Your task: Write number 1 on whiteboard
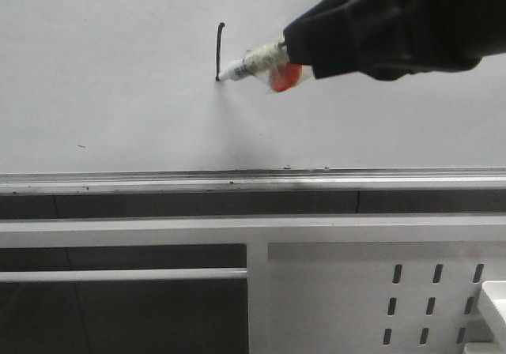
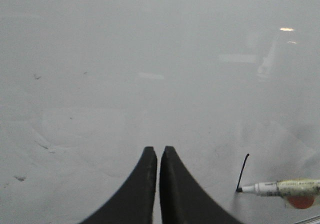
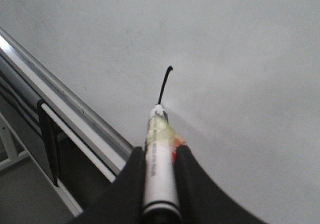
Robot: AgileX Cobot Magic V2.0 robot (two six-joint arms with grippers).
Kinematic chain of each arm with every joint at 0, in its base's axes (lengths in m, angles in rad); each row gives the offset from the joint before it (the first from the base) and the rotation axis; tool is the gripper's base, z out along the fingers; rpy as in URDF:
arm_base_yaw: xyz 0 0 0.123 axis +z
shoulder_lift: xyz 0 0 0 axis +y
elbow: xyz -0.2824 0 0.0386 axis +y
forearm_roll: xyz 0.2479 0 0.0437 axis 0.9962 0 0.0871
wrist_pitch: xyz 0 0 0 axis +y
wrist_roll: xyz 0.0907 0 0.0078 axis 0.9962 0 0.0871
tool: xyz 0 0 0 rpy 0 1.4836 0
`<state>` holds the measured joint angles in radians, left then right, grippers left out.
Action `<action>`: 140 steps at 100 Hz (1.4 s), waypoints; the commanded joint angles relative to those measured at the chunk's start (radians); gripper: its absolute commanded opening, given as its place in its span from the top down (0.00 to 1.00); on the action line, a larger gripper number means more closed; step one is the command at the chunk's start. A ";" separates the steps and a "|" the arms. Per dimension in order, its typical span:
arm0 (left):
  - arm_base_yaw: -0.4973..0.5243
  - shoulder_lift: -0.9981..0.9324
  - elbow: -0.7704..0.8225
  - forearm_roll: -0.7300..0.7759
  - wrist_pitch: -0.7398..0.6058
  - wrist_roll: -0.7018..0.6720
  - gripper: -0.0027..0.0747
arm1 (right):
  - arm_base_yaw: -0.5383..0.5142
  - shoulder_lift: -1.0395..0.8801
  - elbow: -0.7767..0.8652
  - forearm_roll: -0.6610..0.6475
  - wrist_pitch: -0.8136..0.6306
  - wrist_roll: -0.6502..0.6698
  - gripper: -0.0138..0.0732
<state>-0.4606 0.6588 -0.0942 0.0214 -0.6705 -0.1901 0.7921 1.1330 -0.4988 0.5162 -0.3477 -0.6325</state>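
The whiteboard (image 1: 118, 93) fills the upper front view, with its silver rail (image 1: 158, 182) below. A thin black stroke with a small hook at its top, the number 1 (image 1: 219, 51), stands on it; it also shows in the left wrist view (image 2: 243, 172) and the right wrist view (image 3: 164, 86). My right gripper (image 3: 159, 151) is shut on a white marker (image 3: 159, 169) with tape and a red patch. The marker (image 1: 257, 63) tip touches the board at the stroke's lower end. My left gripper (image 2: 158, 150) is shut and empty, facing the board to the left of the stroke.
A white frame (image 1: 253, 231) and a white perforated metal panel (image 1: 379, 299) lie below the rail. A white object (image 1: 494, 303) sits at the lower right edge. Small dark specks (image 1: 81, 146) mark the board.
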 commanded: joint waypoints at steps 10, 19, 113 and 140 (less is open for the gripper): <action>0.003 0.007 -0.026 -0.010 -0.097 -0.010 0.99 | -0.009 0.024 -0.032 -0.005 -0.060 -0.002 0.92; 0.003 0.007 -0.026 -0.010 -0.100 -0.010 0.99 | -0.009 0.031 -0.032 -0.005 -0.058 -0.002 0.92; 0.003 0.068 -0.059 0.889 -0.043 -0.187 0.83 | 0.016 -0.096 -0.309 -0.155 0.789 0.016 0.92; -0.039 0.267 -0.160 0.935 -0.101 -0.190 0.64 | 0.015 -0.070 -0.392 -0.165 0.870 0.016 0.92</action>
<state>-0.4685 0.8714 -0.1922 0.9621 -0.6936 -0.3642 0.8133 1.0571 -0.8235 0.3507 0.5368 -0.6161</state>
